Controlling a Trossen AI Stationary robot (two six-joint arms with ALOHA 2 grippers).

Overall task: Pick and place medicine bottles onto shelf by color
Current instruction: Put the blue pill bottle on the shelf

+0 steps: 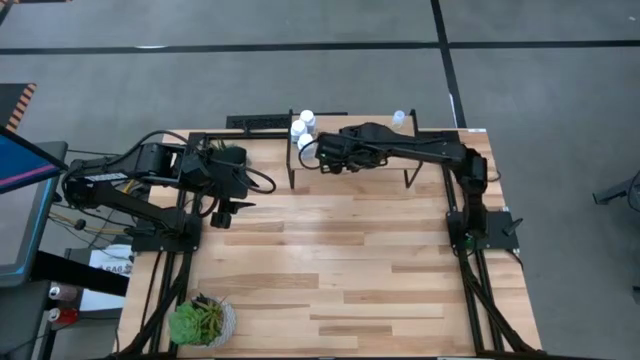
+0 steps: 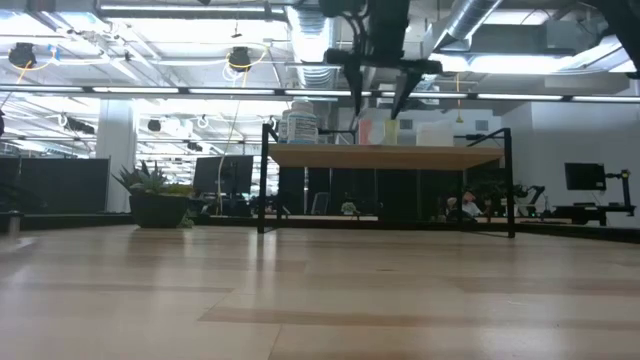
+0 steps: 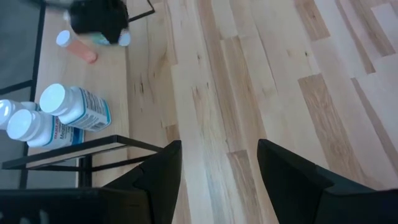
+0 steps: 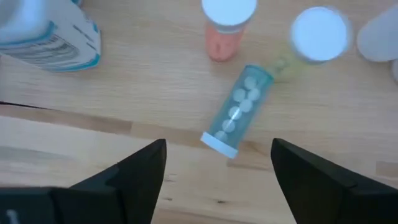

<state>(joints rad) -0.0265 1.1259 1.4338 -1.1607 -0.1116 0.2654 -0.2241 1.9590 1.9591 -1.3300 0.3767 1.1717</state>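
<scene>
Right wrist view: right claw [image 4: 217, 165] spread above the shelf [image 4: 155, 87], empty.
Blue bottle [image 4: 237, 111]: lying on the shelf, cap at its edge.
Orange bottle [image 4: 225, 28]: upright beside it.
Left claw [image 3: 217, 165]: spread, empty, over the tabletop [image 3: 261, 81] beside the shelf.

Light is bright and even, coming from ceiling strips [image 2: 200, 90] seen in the low view. The table [image 1: 340, 270] shows a pale sheen at its middle and only soft, faint shadows under the arms. In the low view the near boards are blurred and the room behind is brightly lit. In the right wrist view a white cap [image 4: 319, 34] is smeared by motion blur.
</scene>
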